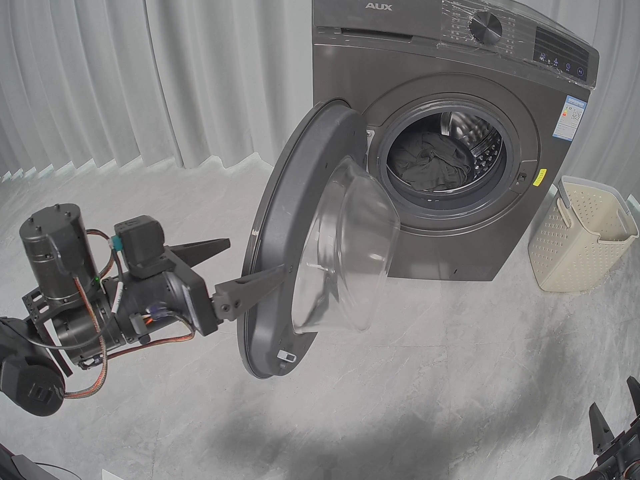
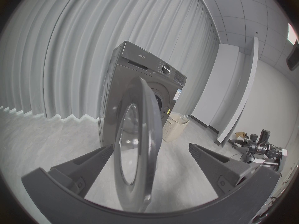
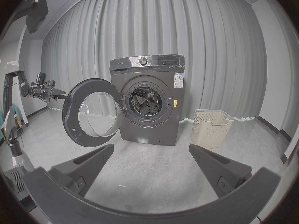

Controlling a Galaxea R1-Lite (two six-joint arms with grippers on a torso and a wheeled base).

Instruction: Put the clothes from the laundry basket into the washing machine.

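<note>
The grey washing machine (image 1: 427, 168) stands with its round door (image 1: 300, 235) swung wide open. Dark clothes (image 1: 430, 161) lie inside the drum. A cream laundry basket (image 1: 580, 235) sits on the floor to the machine's right; I see no clothes in it. My left gripper (image 1: 259, 255) is open at the door's outer rim, and the door's edge (image 2: 137, 140) stands between its fingers (image 2: 93, 162). Whether a finger touches the rim I cannot tell. My right gripper (image 3: 151, 146) hangs open and holds nothing, low and well back from the machine (image 3: 149, 100) and the basket (image 3: 211, 128).
Grey curtains (image 1: 167, 68) hang behind the machine. Bare grey floor (image 1: 433, 368) spreads in front of the machine and basket. A white partition wall (image 2: 239, 94) and some equipment (image 2: 261, 143) stand far off in the left wrist view.
</note>
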